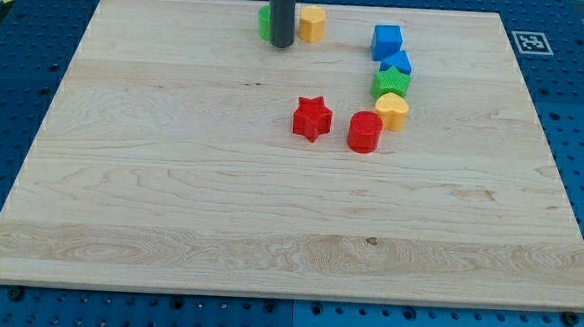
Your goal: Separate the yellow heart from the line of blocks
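Note:
The yellow heart (392,111) lies right of the board's middle, in a curved line of blocks. Above it in that line are a green star (390,85), a blue block (397,62) and a blue cube (387,39). A red cylinder (365,131) touches the heart at its lower left. A red star (312,118) lies further left, apart from the cylinder. My tip (281,45) rests near the view's top, far up and left of the heart, between a green block (265,23) and a yellow hexagon-like block (312,23).
The wooden board (170,197) lies on a blue perforated table. A fiducial marker (528,41) sits just off the board's top right corner.

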`<control>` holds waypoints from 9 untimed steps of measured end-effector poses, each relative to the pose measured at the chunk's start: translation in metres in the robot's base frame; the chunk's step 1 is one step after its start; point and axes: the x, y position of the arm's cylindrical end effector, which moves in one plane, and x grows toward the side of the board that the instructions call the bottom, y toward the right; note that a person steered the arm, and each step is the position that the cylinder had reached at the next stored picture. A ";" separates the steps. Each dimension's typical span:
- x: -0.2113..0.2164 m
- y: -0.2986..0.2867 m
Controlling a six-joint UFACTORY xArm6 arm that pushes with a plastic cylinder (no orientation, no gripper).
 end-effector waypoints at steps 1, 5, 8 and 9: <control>-0.005 0.000; 0.096 0.013; 0.144 -0.038; 0.206 0.033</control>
